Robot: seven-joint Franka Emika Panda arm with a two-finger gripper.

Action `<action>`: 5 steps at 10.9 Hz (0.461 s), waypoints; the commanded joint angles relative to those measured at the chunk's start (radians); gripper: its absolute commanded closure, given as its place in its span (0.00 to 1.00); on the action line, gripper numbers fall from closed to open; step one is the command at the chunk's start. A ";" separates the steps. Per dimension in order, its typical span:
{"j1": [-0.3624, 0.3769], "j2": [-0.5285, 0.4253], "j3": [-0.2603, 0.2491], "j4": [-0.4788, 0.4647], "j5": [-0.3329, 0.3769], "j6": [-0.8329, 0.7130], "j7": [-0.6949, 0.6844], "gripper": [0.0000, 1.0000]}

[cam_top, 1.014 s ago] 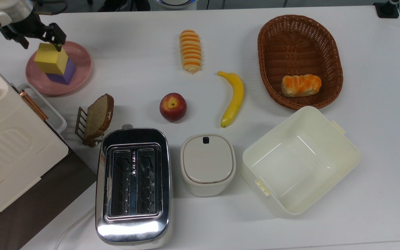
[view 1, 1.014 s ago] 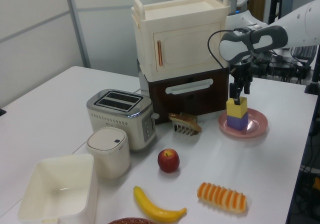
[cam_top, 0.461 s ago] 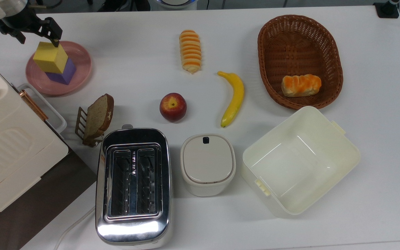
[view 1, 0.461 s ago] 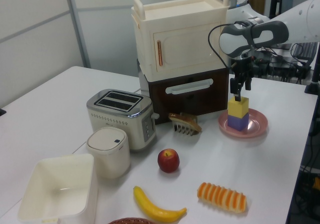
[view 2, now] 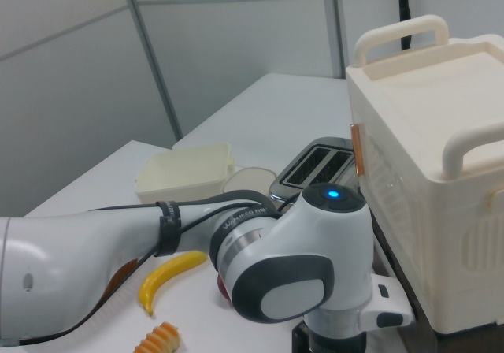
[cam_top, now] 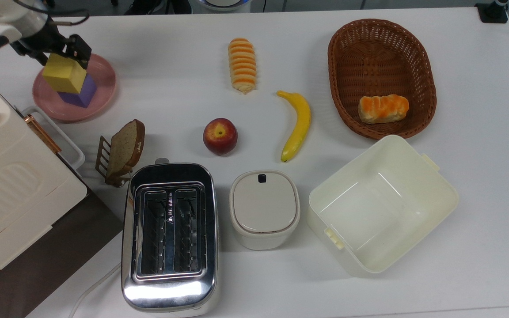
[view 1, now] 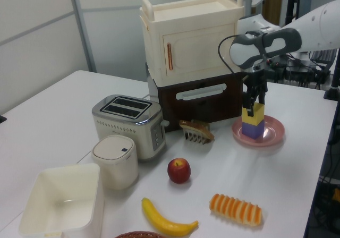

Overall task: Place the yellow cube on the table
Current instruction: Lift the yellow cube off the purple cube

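Observation:
The yellow cube (cam_top: 61, 73) (view 1: 253, 114) sits stacked on a purple cube (cam_top: 83, 91) (view 1: 252, 130), which rests on a round pink plate (cam_top: 100, 86) (view 1: 271, 136) near the top view's upper left corner of the white table (cam_top: 170, 53) (view 1: 64, 100). My gripper (cam_top: 61, 52) (view 1: 254, 101) is low over the stack, open, with one black finger on each side of the yellow cube's upper part. The cube stands level on the purple one.
A cream cabinet (cam_top: 2, 176) (view 1: 191, 36) (view 2: 441, 172) stands close beside the plate. A bread slice in a rack (cam_top: 124, 150), an apple (cam_top: 220, 136), a banana (cam_top: 298, 125), a toaster (cam_top: 169, 234), a lidded canister (cam_top: 264, 207), an open box (cam_top: 382, 203) and a basket (cam_top: 382, 75) lie farther off.
The gripper first rose a little off the cube, then came down and shifted toward the top view's right; its fingers now straddle the yellow cube. The cubes have not moved.

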 commanded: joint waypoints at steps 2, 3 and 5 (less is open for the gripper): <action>0.005 -0.021 -0.010 -0.001 0.010 0.029 -0.021 0.84; 0.010 -0.041 -0.010 0.013 0.010 -0.021 -0.023 0.86; 0.117 -0.054 0.000 0.094 0.010 -0.159 0.006 0.84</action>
